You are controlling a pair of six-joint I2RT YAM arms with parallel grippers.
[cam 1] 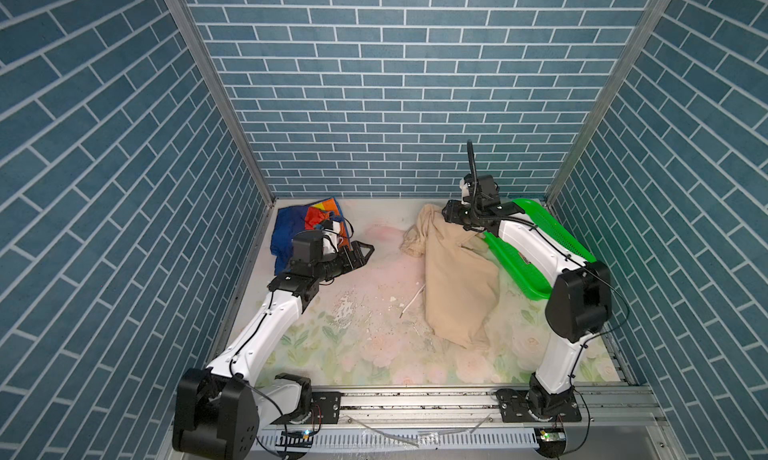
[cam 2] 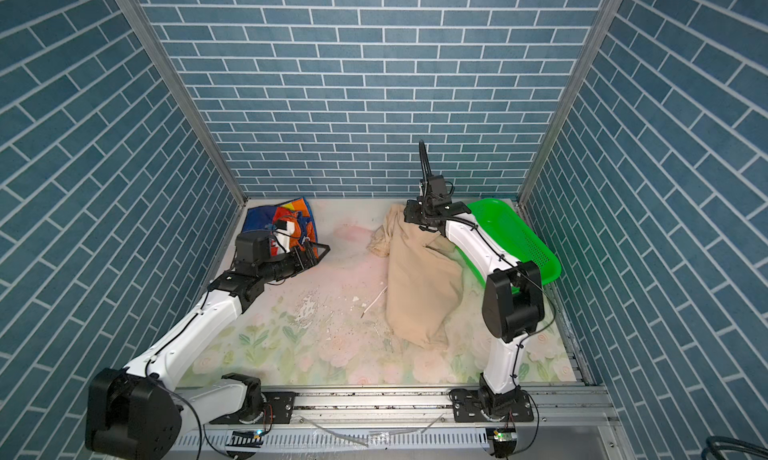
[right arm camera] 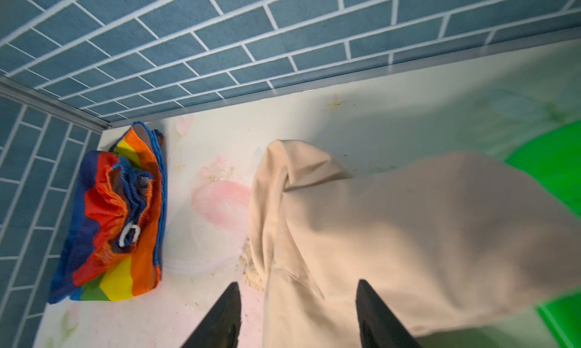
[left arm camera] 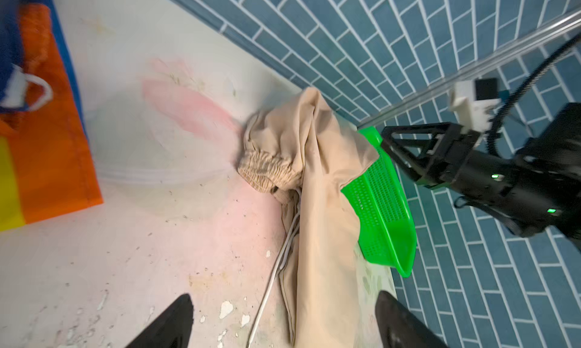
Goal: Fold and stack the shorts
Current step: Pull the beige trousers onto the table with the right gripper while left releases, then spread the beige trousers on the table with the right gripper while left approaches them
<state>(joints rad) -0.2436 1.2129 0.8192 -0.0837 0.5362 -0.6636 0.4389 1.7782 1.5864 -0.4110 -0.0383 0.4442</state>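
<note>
Spreading wedge-shaped fingers (left arm camera: 169, 324) wide on nothing, the left tool (left arm camera: 284, 294) points at the beige shorts (left arm camera: 327, 224). They are a matte crumpled heap with a gathered waistband at the right rear of the bench (cam 1: 365, 354), draped over the perforated green basket (left arm camera: 383, 211). The right tool (right arm camera: 298, 282) hangs over them, jaws also apart. Their white drawstring (left arm camera: 276, 268) shows in the left wrist view, not the right. The right wrist view bares the shiny rainbow shorts (right arm camera: 116, 211), bunched in the far left corner and half hidden behind the left arm (cam 1: 266, 329) in both top views.
</note>
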